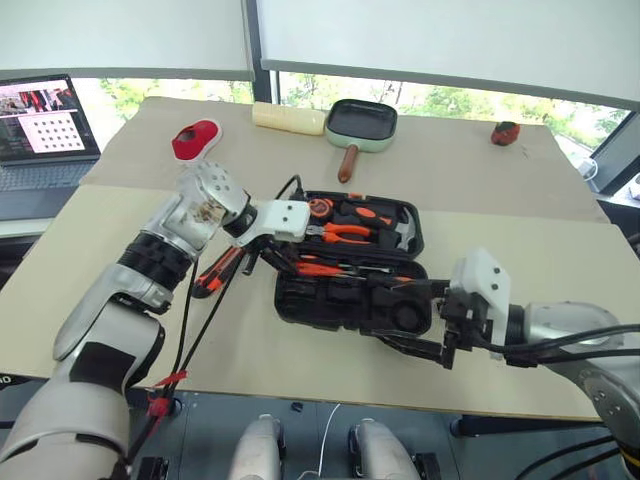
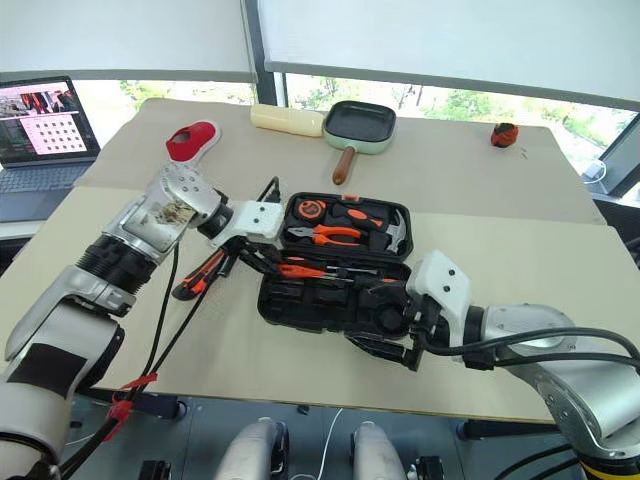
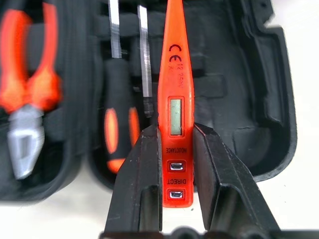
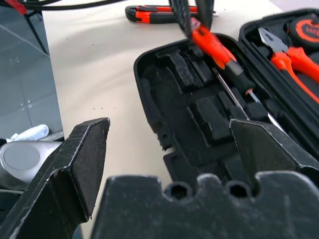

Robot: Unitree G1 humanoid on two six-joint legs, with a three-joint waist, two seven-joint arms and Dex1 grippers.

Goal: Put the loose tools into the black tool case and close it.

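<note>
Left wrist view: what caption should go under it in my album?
The left gripper holds the orange tester pen over the open black tool case.

Your right gripper (image 4: 169,149) has its two black fingers (image 4: 82,159) spread wide, with the near corner of the open black tool case (image 4: 164,94) between them. A screwdriver (image 4: 224,62) with an orange-black handle lies in the case's moulded slots, and orange-handled pliers (image 4: 289,57) sit in the other half. Beyond the case, the utility knife (image 4: 154,14) rests on the tabletop (image 4: 89,64).
</note>
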